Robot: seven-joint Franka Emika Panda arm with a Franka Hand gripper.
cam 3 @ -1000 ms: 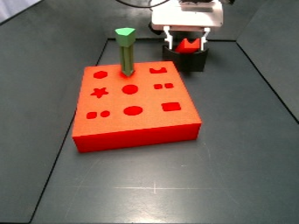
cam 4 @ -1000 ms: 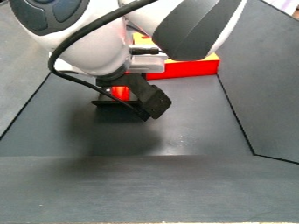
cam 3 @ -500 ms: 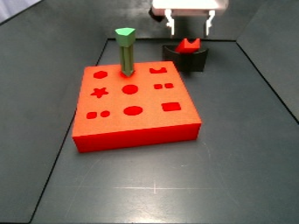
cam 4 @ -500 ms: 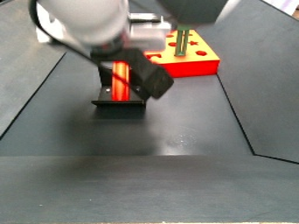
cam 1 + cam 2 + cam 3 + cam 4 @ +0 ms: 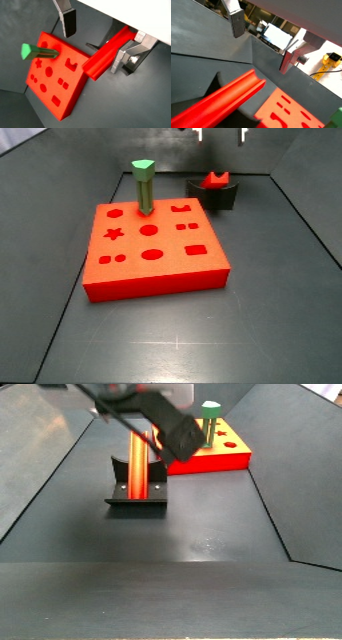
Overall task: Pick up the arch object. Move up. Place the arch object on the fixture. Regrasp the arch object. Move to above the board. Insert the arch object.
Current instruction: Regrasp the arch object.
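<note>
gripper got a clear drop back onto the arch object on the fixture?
Probably yes. The gripper hangs open above the arch object, which rests on the fixture. Nothing lies between them; the green post and board sit off to the side.

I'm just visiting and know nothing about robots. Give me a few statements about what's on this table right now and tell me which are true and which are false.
1. The arch object rests on the fixture. True.
2. The gripper holds the arch object. False: its fingers are open and empty, up above it.
3. A green post stands in the board. True.
4. The fixture sits on top of the board. False: it stands on the floor beside the board.
5. The board has a star-shaped hole. True.
</note>
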